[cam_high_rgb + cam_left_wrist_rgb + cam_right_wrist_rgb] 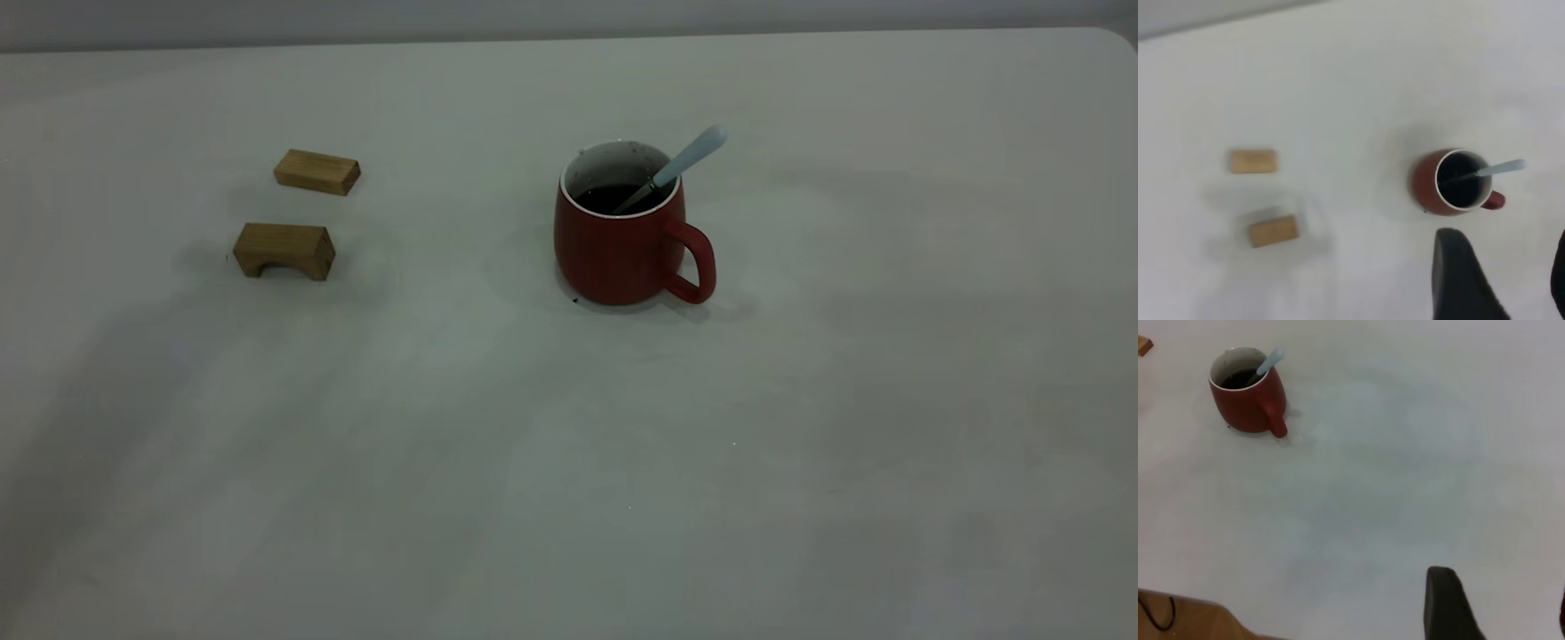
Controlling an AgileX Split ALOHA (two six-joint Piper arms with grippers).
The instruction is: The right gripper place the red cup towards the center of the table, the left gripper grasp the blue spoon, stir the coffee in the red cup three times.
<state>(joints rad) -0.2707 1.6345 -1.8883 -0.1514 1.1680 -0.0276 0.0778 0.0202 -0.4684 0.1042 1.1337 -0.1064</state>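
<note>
The left gripper (1501,280), seen only in its own wrist view, hangs above the table (569,462) with its two dark fingers spread wide and nothing between them; the red cup (1451,181) stands far below the fingertips. The right gripper (1498,607), likewise visible only in its own wrist view, is also spread and empty, well apart from the cup. Neither arm appears in the exterior view.

The red cup (622,240) stands upright near the middle of the table, its loop handle turned toward the right arm's side. Inside it is the coffee (613,197), a dark, nearly black liquid. The blue spoon (680,164) rests in the cup, bowl apparently submerged, though the liquid hides it, and its pale blue handle leans out over the rim above the cup's handle.

Two wooden blocks (284,251) lie on the left arm's side, well apart from the cup; the nearer one is arch-shaped.
</note>
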